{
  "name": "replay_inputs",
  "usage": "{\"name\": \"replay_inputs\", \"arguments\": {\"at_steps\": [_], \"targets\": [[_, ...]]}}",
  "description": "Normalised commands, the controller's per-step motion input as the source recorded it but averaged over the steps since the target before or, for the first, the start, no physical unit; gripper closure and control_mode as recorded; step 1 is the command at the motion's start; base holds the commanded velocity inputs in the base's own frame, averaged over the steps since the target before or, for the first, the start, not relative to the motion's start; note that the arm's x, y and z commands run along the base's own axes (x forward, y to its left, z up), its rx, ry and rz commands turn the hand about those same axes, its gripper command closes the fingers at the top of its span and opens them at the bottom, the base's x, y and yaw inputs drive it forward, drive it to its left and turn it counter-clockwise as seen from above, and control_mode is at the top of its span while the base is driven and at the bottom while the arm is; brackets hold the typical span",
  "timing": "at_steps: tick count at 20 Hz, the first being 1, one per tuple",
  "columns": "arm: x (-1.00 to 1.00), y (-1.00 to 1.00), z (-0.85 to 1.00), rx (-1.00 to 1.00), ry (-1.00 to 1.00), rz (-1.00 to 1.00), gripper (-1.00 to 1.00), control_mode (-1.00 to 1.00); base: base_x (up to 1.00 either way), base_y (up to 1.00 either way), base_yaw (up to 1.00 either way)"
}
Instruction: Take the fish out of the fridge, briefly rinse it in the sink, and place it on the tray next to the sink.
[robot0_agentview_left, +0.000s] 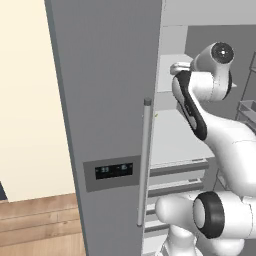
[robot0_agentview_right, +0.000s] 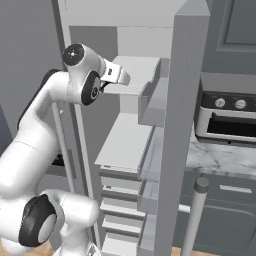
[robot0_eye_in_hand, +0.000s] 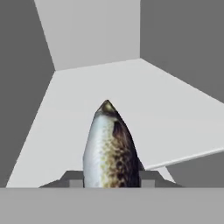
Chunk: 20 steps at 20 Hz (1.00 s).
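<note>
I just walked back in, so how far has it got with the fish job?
Done: the fridge stands open and the arm reaches onto a pale shelf. In hand: the gripper is closed on the fish, above that shelf. Left: carrying it out, rinsing it in the sink, setting it on the tray.

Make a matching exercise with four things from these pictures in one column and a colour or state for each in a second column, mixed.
Things:
1. fish
2. fridge door
3. door handle
4. display panel

States:
A. small and black, set in the door
B. swung open
C. speckled, between the gripper fingers
D. long vertical steel bar

Pairs: 1-C, 2-B, 3-D, 4-A
</note>
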Motion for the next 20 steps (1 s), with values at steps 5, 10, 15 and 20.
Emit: {"name": "replay_inputs", "arguments": {"at_steps": [5, 10, 15, 20], "targets": [[-1.00, 0.28, 0.05, 0.14, 0.06, -0.09, 1.00, -1.00, 0.00, 0.00, 0.00], [-1.00, 0.34, -0.46, 0.15, 0.01, -0.08, 1.00, -1.00, 0.00, 0.00, 0.00], [-1.00, 0.19, -0.85, 0.21, 0.00, -0.03, 1.00, -1.00, 0.00, 0.00, 0.00], [-0.60, 0.13, -0.60, 0.14, 0.00, 0.03, 1.00, 1.00, -0.40, 0.10, 0.09]]}}
